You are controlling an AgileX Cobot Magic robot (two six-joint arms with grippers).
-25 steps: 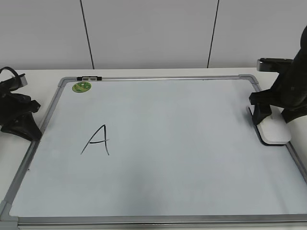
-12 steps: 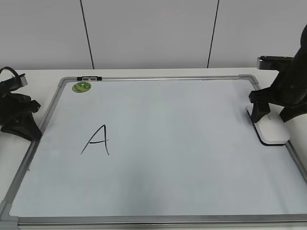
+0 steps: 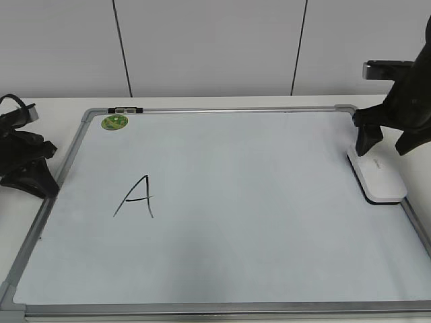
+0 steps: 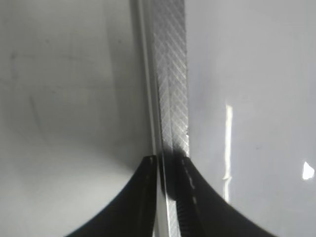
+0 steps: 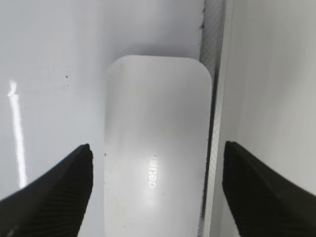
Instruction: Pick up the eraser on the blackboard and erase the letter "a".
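Eraser lying on the blackboard's right edge, right gripper spread wide over it

The eraser [image 3: 378, 177] lies flat on the blackboard [image 3: 236, 202], its long side tight against the right frame rail – in the right wrist view its grey print faces up. The right gripper [image 5: 157, 190] hangs above it with its jaws wide apart, one finger to each side and neither touching the eraser [image 5: 157, 148]. The left gripper [image 4: 168, 197] rests at the board's left frame on the surface [image 3: 60, 108], its jaws nearly together around the metal rail (contact cannot be told). On the board only a capital "A" [image 3: 135, 197] shows – no small "a" is visible. A green round magnet [image 3: 114, 122] sits in the top left corner.
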